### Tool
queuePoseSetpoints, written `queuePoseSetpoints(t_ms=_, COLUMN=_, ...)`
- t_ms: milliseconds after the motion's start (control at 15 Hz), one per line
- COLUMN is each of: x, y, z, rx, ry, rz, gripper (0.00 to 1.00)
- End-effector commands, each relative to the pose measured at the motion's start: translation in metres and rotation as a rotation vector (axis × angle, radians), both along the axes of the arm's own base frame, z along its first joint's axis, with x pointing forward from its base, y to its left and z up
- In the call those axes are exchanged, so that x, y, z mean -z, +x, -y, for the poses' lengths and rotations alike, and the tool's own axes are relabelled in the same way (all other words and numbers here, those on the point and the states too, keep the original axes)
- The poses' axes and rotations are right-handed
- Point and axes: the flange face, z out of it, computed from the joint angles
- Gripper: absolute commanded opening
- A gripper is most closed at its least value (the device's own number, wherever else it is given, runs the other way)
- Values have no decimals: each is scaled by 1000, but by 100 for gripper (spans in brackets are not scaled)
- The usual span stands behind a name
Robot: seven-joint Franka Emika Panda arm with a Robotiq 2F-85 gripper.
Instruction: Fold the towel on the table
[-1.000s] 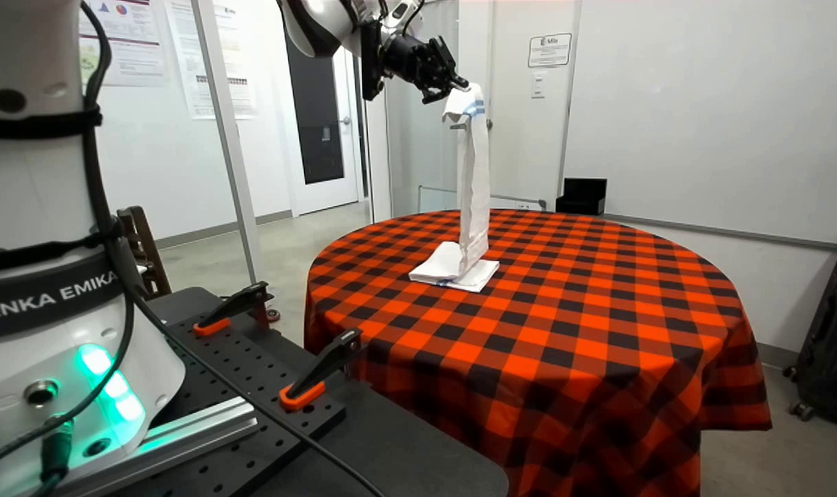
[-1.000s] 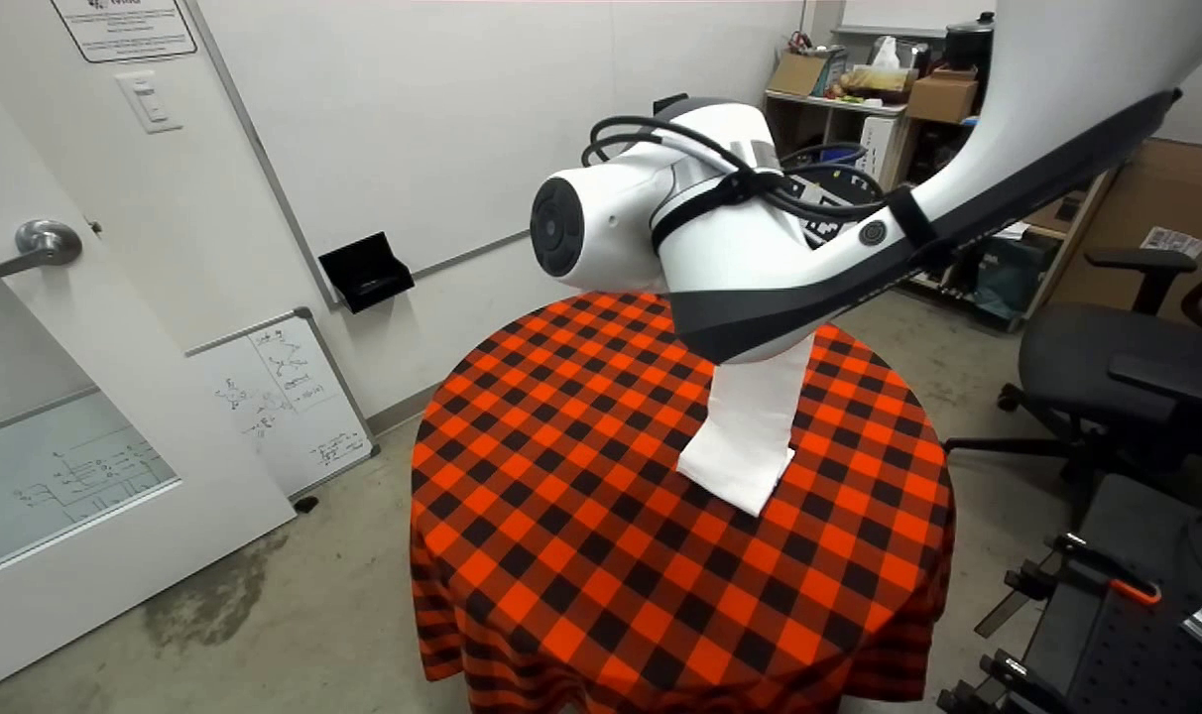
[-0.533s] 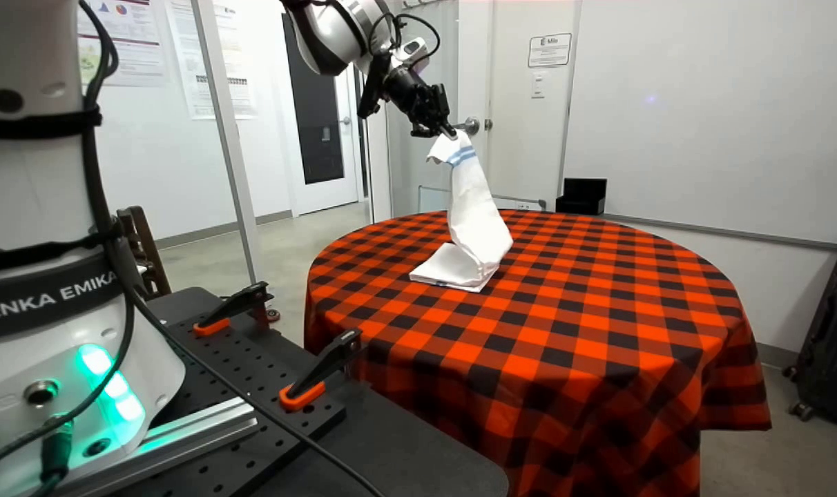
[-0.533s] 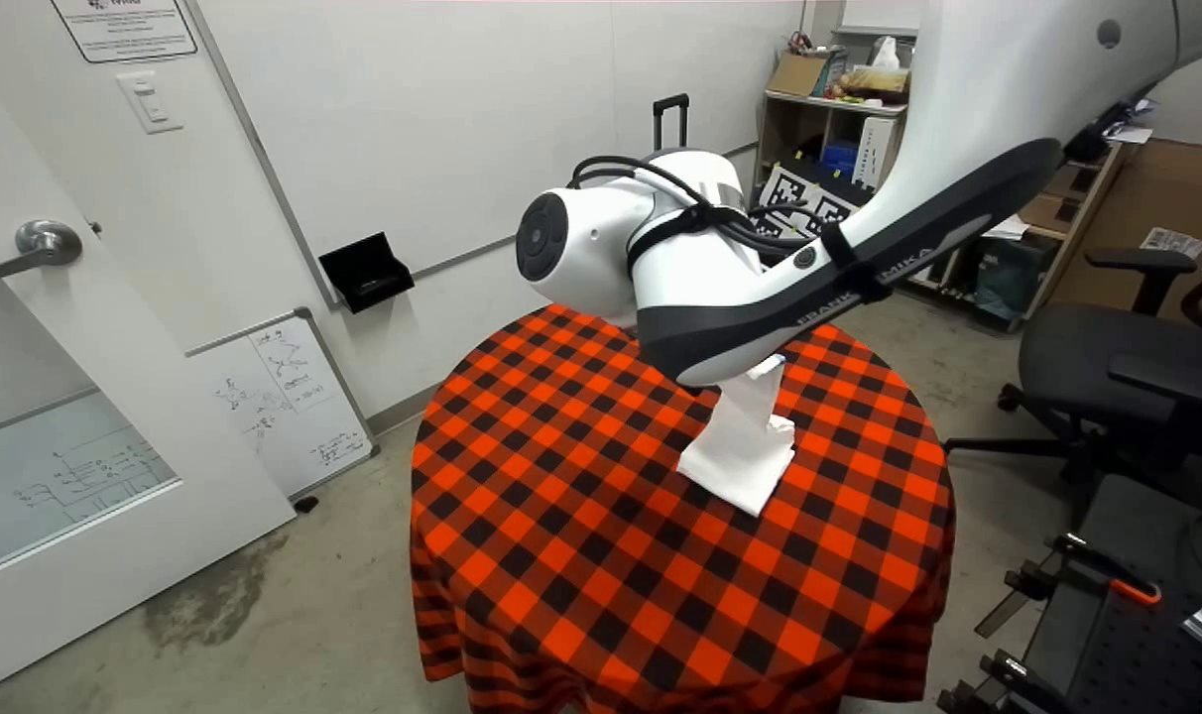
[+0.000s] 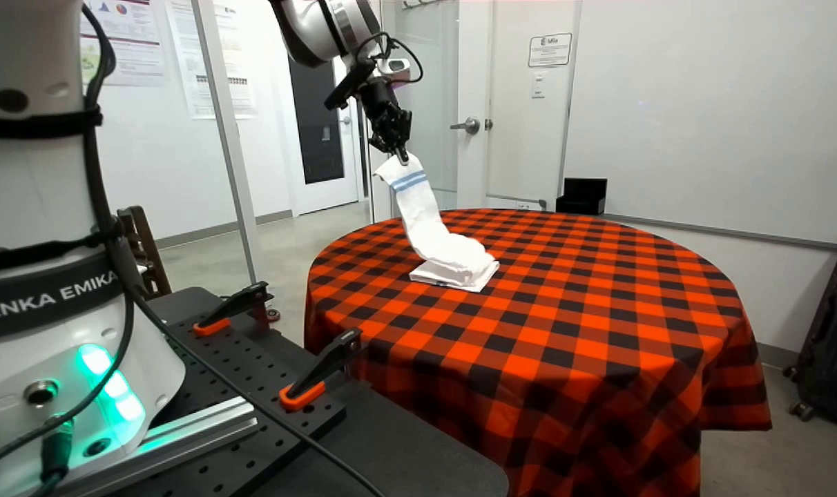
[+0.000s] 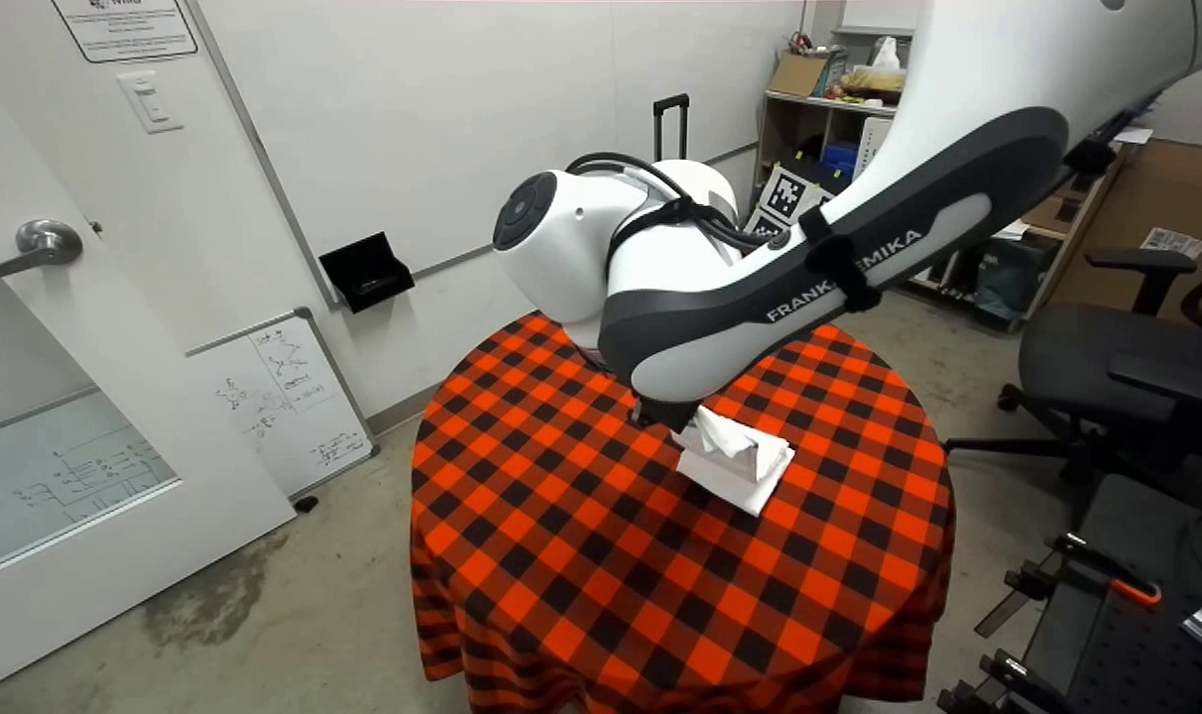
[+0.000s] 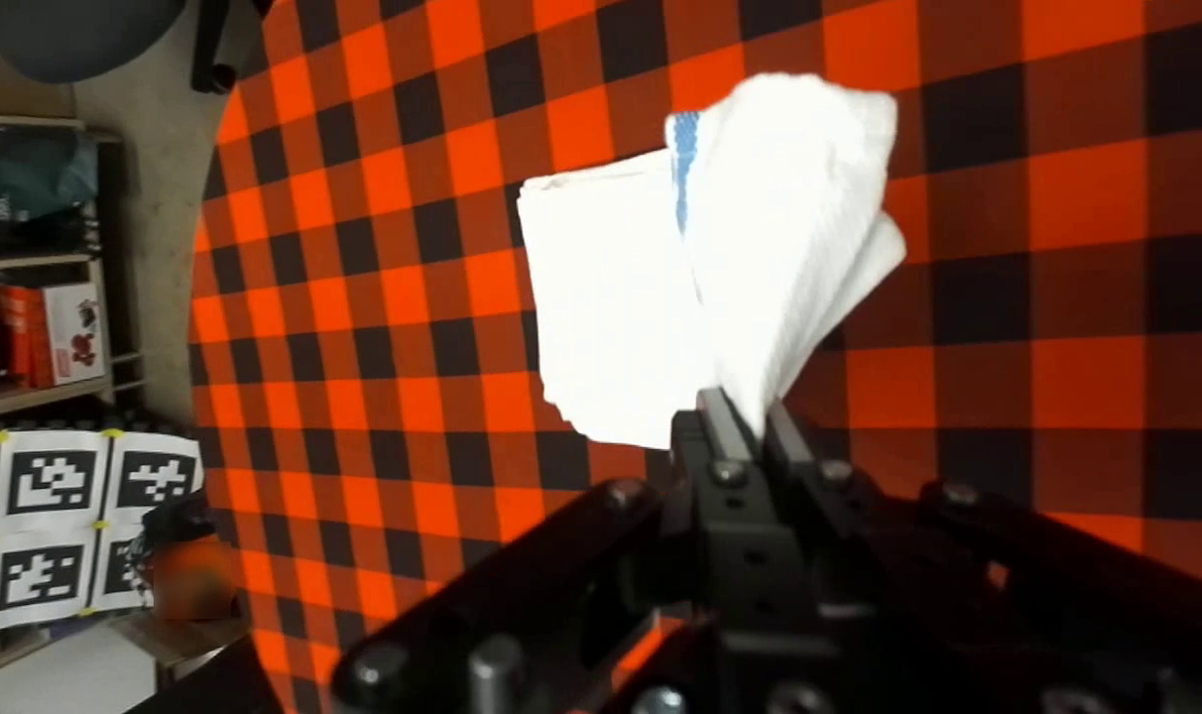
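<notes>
One gripper (image 7: pixel 747 412), one towel (image 7: pixel 611 307), one checked tablecloth (image 5: pixel 563 310), two clamps (image 5: pixel 327 362)

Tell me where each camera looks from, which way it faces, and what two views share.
An exterior view: beside the base, facing across the table; base, arm and end effector show.
An exterior view: raised, facing down over the table toward the whiteboard; arm shows, hiding most of the end effector.
Wrist view: behind the end effector, facing down at the towel; fingers show.
Both exterior views share towel, table, arm and whiteboard.
</notes>
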Motion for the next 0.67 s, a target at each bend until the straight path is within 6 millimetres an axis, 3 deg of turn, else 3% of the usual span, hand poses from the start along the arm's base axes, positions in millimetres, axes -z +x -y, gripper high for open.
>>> queuePoseSetpoints(t_ms=0, x=-4, y=-6, z=11, rx=24, ry=84, rz=-58, gripper=1)
queuePoseSetpoints(t_ms=600, x=9, y=23, z=79, rx=250, ry=126, rz=-83, gripper=1)
